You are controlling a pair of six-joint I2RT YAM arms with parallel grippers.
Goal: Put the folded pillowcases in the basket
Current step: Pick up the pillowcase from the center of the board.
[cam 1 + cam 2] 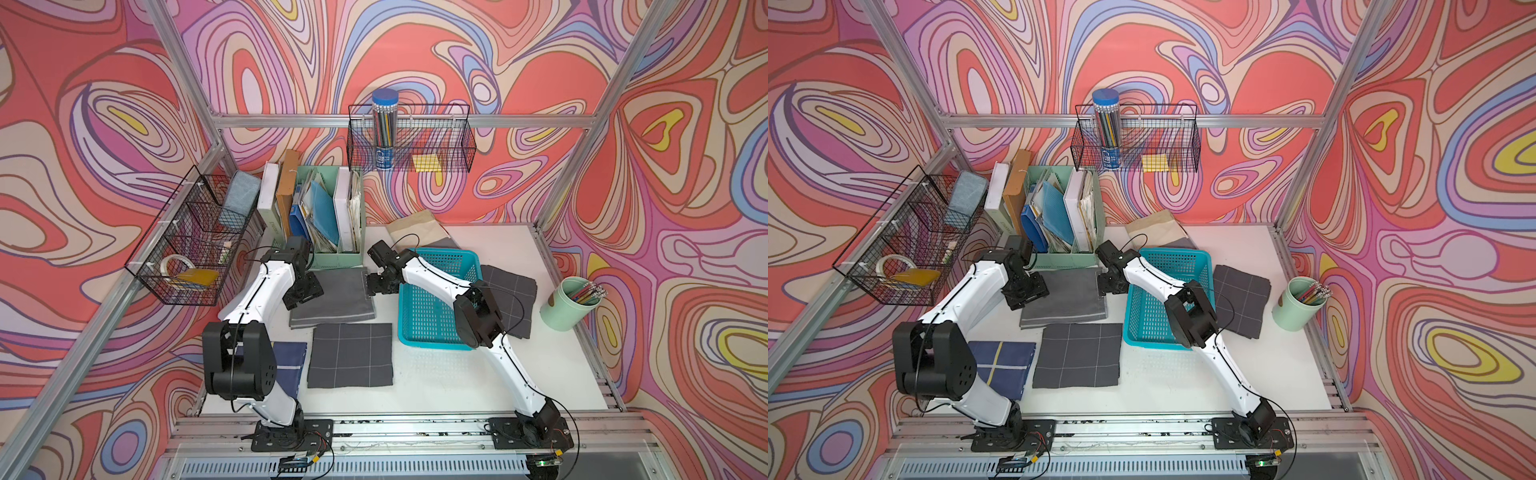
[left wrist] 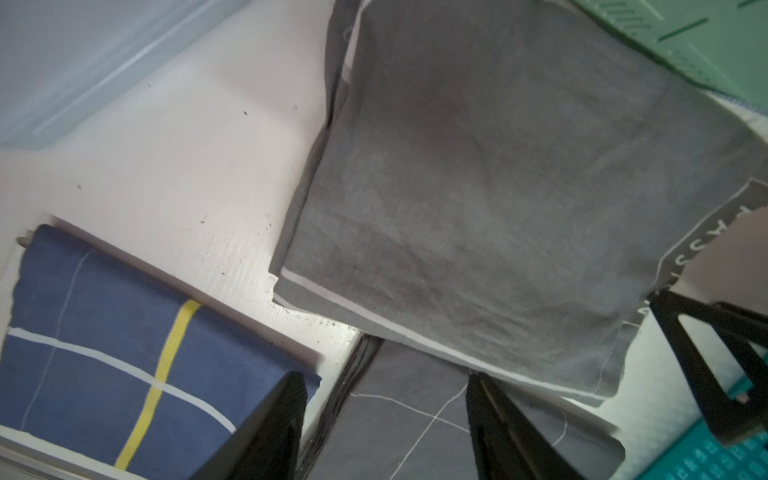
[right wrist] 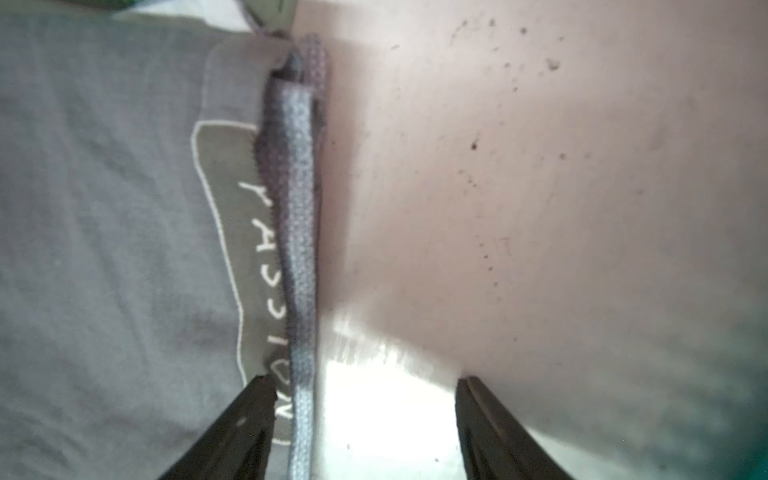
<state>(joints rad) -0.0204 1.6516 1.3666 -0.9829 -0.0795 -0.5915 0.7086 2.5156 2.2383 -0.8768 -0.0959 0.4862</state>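
- Plain grey folded fabric pillowcase (image 1: pixel 332 295), left of table centre: darker grey outlined patch (image 3: pixel 226 249) at its right edge carries white capitals. In the right wrist view they read roughly "?ASSION". The first letter is unclear and the fabric fold partly covers the rest.
- Same patch, left wrist view (image 2: pixel 702 245): roughly "ASSI" is legible.
- Clear round pencil tube with blue cap (image 1: pixel 385 124), far black wire-mesh basket (image 1: pixel 449 164): the tube's blue label has white print, too small to read.

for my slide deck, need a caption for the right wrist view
Right claw open, straddling the edge of the folded grey pillowcase beside its stitched label, on the white table.
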